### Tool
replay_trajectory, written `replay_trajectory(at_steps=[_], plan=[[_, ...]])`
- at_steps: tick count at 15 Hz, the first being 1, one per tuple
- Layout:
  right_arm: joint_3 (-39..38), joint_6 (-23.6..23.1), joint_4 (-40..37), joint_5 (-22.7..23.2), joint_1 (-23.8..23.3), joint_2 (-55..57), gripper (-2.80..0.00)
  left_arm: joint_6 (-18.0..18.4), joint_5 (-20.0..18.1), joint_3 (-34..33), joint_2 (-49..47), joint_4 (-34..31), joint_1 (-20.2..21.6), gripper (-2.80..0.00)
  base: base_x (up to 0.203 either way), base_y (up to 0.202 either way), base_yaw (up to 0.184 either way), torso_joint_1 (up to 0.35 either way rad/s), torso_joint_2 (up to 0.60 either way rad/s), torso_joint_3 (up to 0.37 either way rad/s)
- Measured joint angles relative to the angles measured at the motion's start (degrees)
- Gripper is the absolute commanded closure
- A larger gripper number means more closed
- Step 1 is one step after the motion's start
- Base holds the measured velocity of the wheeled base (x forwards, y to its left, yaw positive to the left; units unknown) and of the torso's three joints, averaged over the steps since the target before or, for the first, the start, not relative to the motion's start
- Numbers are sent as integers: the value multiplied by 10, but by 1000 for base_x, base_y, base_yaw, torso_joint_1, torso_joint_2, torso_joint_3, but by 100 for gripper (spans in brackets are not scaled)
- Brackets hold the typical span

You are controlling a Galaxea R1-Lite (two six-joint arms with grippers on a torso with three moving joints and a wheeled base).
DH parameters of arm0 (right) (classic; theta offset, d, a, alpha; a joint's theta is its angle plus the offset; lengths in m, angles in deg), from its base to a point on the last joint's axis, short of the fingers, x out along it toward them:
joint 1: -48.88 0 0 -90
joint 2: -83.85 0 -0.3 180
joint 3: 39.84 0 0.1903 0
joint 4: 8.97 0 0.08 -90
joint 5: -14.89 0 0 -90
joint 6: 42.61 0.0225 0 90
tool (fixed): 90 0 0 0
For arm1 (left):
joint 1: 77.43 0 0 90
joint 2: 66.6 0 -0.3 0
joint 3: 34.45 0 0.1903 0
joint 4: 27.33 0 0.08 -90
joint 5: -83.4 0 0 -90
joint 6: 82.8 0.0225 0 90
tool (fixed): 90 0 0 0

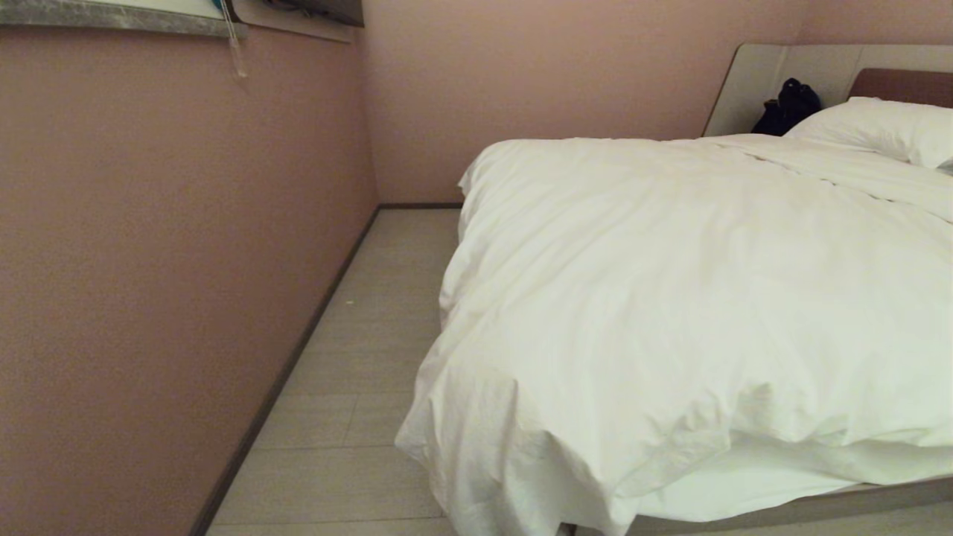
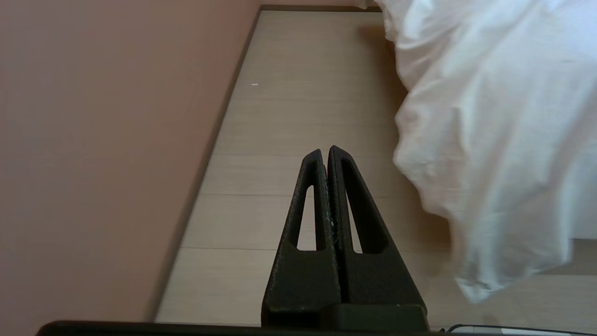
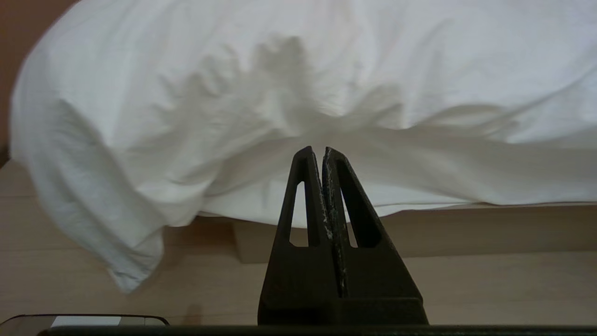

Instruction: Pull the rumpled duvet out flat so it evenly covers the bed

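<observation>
The thick puffy white duvet (image 1: pixel 670 298) is seen lying crooked on the low double bed with white sheet and grey-beige platform base (image 1: pixel 819 506). At the foot edge of the bed a strip of the sheet is left bare, while at the near left corner of the bed the duvet hangs over and almost reaches the pale wooden floor (image 1: pixel 357 372).

The black left gripper (image 2: pixel 325 150) is held above this floor, between the pink wall (image 1: pixel 149 260) and the left edge of the bed; its fingers are pressed together and nothing is held. The hanging corner is just beside it, toward the robot's right.

The black right gripper (image 3: pixel 317 150), also closed and empty, is pointed at the foot edge and appears nearer to the rumpled fold there.

The white pillow (image 1: pixel 878 126) and the dark bag (image 1: pixel 789 104) at the head edge are shown only by the head view; the grippers are shown only by the wrist views.
</observation>
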Motion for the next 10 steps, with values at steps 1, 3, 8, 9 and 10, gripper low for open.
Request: replay_trajectory(at_steps=[1,3,8,9,10], plan=[[0,0,0,0,0,0,0,-1,0,0,0,0,0,0,0,194,1,2,2,2],[0,0,-1,0,0,0,0,-1,0,0,0,0,-1,0,0,124,-5,2,2,0],[0,0,0,0,0,0,0,-1,0,0,0,0,0,0,0,0,0,0,0,0],[0,0,-1,0,0,0,0,-1,0,0,0,0,0,0,0,0,0,0,0,0],[0,0,-1,0,0,0,0,-1,0,0,0,0,0,0,0,0,0,0,0,0]])
